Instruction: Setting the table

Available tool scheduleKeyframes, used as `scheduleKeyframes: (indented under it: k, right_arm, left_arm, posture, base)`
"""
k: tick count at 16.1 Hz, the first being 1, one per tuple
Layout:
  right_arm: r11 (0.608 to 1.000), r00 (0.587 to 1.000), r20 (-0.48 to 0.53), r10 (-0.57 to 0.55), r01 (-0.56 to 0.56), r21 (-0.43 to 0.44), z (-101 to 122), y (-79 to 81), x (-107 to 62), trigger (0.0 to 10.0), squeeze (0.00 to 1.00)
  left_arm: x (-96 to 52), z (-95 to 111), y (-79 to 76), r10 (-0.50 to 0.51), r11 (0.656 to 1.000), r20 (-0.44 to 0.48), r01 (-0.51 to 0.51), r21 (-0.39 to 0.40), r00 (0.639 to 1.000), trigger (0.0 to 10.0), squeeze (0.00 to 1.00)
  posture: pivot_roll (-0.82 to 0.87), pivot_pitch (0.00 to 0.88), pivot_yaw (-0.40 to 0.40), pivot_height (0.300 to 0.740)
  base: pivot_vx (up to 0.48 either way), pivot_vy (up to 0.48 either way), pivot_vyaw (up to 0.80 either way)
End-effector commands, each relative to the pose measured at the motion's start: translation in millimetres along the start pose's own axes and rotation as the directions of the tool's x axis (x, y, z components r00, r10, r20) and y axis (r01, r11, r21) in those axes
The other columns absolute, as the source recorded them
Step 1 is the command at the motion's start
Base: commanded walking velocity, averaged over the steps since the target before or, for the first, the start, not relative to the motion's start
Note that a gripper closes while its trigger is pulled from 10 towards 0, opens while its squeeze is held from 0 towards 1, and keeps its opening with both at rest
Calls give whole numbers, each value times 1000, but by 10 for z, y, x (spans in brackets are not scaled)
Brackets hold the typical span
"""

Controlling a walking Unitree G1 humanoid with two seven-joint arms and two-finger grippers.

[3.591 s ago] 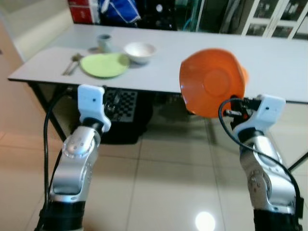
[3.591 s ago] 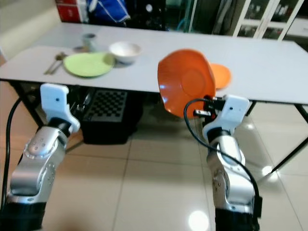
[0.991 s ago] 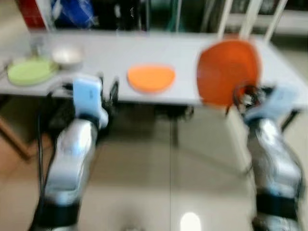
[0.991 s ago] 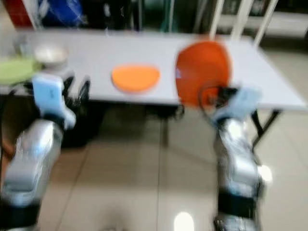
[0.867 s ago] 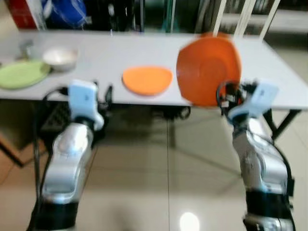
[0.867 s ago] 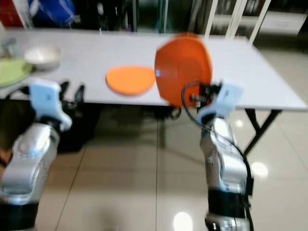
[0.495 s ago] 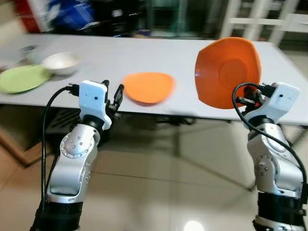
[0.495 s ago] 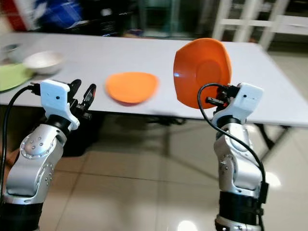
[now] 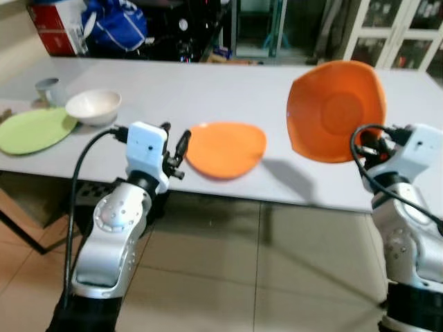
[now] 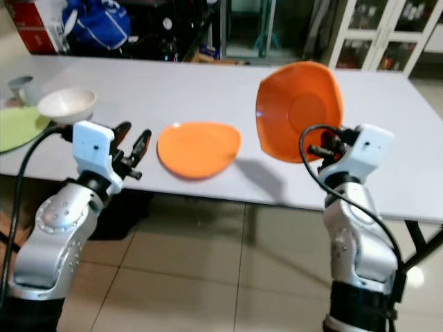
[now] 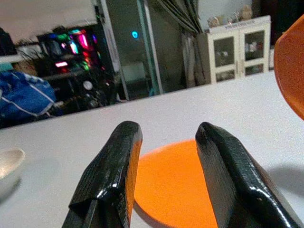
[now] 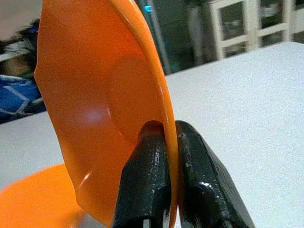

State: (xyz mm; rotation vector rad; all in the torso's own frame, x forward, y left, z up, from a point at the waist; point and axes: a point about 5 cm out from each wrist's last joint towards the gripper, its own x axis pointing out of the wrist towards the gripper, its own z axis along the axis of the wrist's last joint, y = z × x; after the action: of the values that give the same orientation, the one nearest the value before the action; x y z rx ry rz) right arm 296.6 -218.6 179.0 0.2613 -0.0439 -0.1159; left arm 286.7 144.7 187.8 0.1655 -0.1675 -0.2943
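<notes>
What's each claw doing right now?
Left claw: open, empty, near the flat plate.
Right claw: shut on the rim of the orange dish, held upright.

Home dining area: long white table (image 9: pixel 208 90) set with plates and a white bowl (image 9: pixel 93 105), glossy beige tiled floor (image 9: pixel 208 277), white glass-door cabinets (image 9: pixel 398 34) behind, glowing computer gear (image 11: pixel 71 47) in a dark corner.

Behind bench at 11 o'clock: blue bag (image 9: pixel 114 26) beside red box (image 9: pixel 54 29). White glass-door cabinet (image 9: pixel 393 38) at 1 o'clock. Glossy beige tile floor (image 9: pixel 263 277) at 6 o'clock.
</notes>
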Motion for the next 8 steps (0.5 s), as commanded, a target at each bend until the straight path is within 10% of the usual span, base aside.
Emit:
scheduleKeyframes:
  k: [1, 5, 8]
  right_arm:
    - [997, 996, 39, 78, -79, 25, 127, 130, 52, 10000, 0]
    - [994, 994, 29, 102, -103, 25, 201, 128, 112, 10000, 0]
    - [992, 994, -38, 104, -101, 70, 118, 122, 163, 10000, 0]
  left_arm:
    - [-45, -5, 45, -8, 1000, -15, 8, 19, 1000, 10000, 0]
    - [-42, -7, 86, 22, 1000, -19, -22, 20, 1000, 10000, 0]
    - [-105, -50, 85, 16, 1000, -42, -15, 22, 999, 10000, 0]
  posture:
    - [41, 0, 21, 740]
    - [32, 0, 6, 740]
    - [37, 0, 6, 740]
  base:
    - [480, 0, 0]
    - [471, 0, 0]
    - [0, 0, 0]
